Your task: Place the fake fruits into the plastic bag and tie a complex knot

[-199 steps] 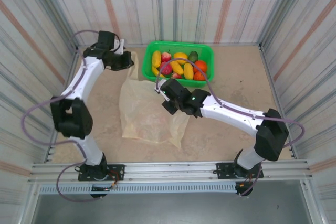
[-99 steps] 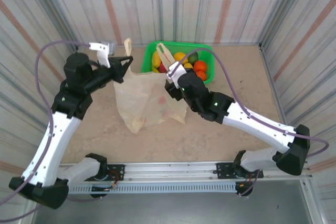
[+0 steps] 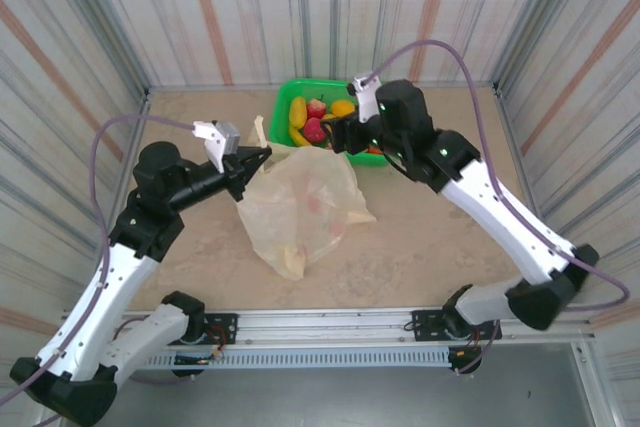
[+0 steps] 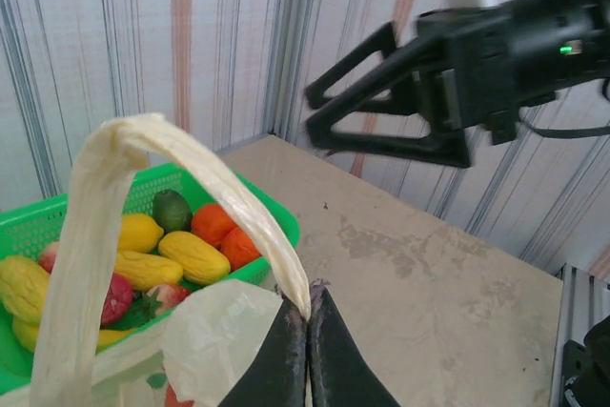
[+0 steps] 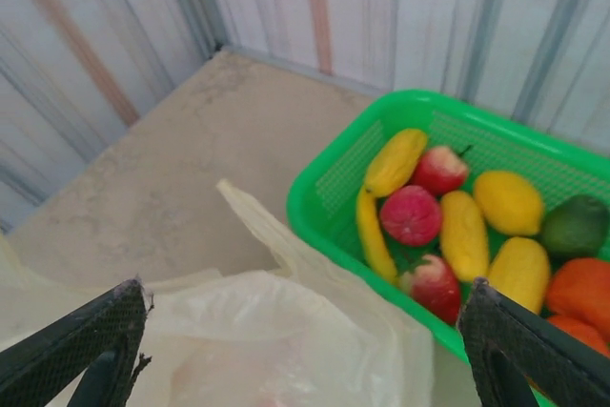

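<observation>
The pale-yellow plastic bag (image 3: pixel 300 205) stands slumped on the table in front of the green basket (image 3: pixel 392 93). My left gripper (image 3: pixel 264 154) is shut on one loop handle (image 4: pixel 181 152) and holds it up; its fingertips (image 4: pixel 307 319) pinch one side of the handle, and the loop arches up beyond them. The other handle (image 5: pixel 250 218) lies loose against the basket. My right gripper (image 3: pixel 340 137) hovers open over the bag's far edge and the basket's near rim (image 5: pixel 329 219), with nothing between its fingers. The fake fruits (image 5: pixel 448 226) lie in the basket: yellow, red, orange and a green avocado (image 4: pixel 172 209). A reddish patch (image 3: pixel 316 201) shows through the bag.
Corrugated striped walls enclose the table on three sides. The basket sits against the back wall. Bare beige tabletop (image 3: pixel 450 217) lies to the right of the bag and in front of it. The right gripper (image 4: pixel 329 111) hangs in the air in the left wrist view.
My right gripper has opened, let go of the bag and swung back towards the basket. The left gripper has carried its handle to the right, and the bag has sagged.
</observation>
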### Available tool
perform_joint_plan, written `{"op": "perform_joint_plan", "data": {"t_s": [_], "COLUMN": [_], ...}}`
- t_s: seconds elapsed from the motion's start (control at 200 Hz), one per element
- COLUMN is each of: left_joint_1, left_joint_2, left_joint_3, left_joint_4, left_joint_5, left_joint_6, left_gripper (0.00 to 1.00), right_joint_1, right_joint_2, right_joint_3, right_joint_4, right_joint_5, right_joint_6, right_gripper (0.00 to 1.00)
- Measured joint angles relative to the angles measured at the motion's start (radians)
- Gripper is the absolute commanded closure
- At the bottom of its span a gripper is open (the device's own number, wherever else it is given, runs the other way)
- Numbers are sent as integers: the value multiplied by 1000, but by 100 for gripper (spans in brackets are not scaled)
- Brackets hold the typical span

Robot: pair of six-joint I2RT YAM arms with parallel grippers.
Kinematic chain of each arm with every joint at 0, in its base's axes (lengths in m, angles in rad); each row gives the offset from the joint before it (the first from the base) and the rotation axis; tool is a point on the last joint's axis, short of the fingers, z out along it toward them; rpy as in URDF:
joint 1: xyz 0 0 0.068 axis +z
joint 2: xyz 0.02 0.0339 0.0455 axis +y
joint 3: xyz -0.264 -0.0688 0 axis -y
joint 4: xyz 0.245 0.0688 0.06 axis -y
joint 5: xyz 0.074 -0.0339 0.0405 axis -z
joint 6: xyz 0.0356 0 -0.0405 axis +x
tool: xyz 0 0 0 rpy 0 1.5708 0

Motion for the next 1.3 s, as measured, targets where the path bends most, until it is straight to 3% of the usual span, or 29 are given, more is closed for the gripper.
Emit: {"op": "perform_joint_plan", "data": {"t_s": [0.165,0.286,0.361,0.446,0.516,0.616,0.706,0.837,0.937,1.022,1.132,1.302], "left_joint_1": [0,1,6,12,16,20,22,19,-5,-56,-123,-144], "left_joint_2": [66,107,139,164,194,256,319,401,436,438,393,215], "left_joint_3": [67,142,205,253,292,349,407,530,633,698,713,554], "left_joint_4": [10,-10,-37,-55,-72,-80,-84,-96,-101,-106,-117,-111], "left_joint_5": [-5,-63,-116,-164,-190,-196,-177,-108,-51,-9,31,67], "left_joint_6": [23,31,34,34,34,32,25,2,-12,-15,-13,-7], "left_gripper": [100,100,100,100,100,100,100,100,100,100,100,100], "right_joint_1": [-51,-56,-47,-31,-19,-10,46,212,270,283,270,209], "right_joint_2": [250,329,281,130,-33,-282,-375,-269,-96,61,227,315], "right_joint_3": [171,192,100,-98,-249,-428,-530,-650,-721,-682,-541,-388], "right_joint_4": [-117,-190,-166,-125,-83,30,167,410,620,732,846,1008], "right_joint_5": [-175,-211,-193,-161,-146,-160,-175,-145,-119,-79,-24,8], "right_joint_6": [5,-15,-17,-1,24,84,148,207,261,289,298,264], "right_gripper": [0,12,26,56,72,83,100,100,89,76,66,46]}}
